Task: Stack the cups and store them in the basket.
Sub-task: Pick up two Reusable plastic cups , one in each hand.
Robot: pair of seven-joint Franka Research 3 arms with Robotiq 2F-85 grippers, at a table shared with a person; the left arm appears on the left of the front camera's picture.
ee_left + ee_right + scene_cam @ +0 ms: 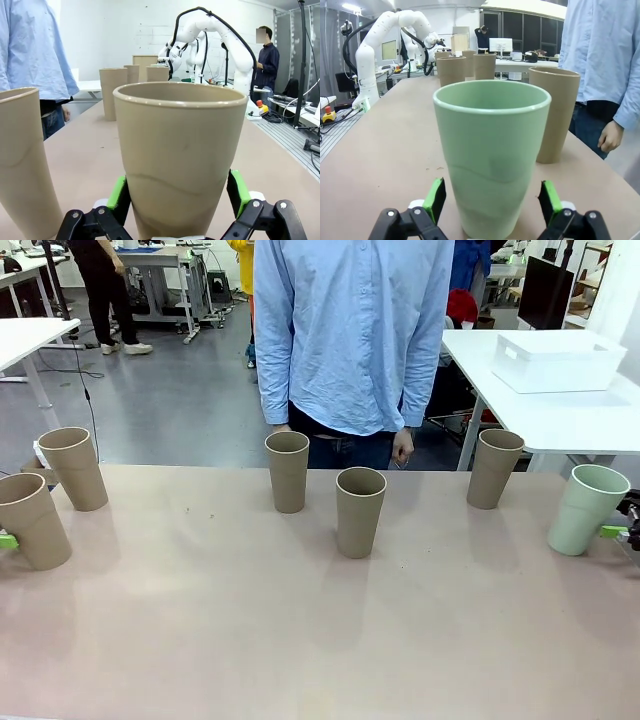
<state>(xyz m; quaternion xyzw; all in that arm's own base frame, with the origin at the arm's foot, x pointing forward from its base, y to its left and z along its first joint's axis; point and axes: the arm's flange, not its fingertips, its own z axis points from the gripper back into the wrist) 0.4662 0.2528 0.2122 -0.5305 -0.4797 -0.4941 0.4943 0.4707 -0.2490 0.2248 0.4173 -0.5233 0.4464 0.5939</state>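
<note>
Six cups stand upright and unstacked on the pinkish tabletop [250,640], w/ a person [352,330] in a light-blue shirt at its far edge. Ref. point: the centre tan cup [360,511], nearest the middle of the tabletop. Just behind it to the left is a second tan cup [287,471]. Behind it to the right is a third tan cup [494,468], and far right of it the mint cup [586,509]. Far left of it are two more, the rear left cup [72,468] and the front left cup [32,520]. The left tool [178,192] is spread wide astride the front left cup, green pads [118,192] flanking its lower wall; can't tell if they touch it. The right tool [492,199] is also spread, mint cup between its pads w/ a gap on each side. The white basket [557,360] sits on a white side table [560,420], well behind and right of the centre tan cup, apart from all six cups.
</note>
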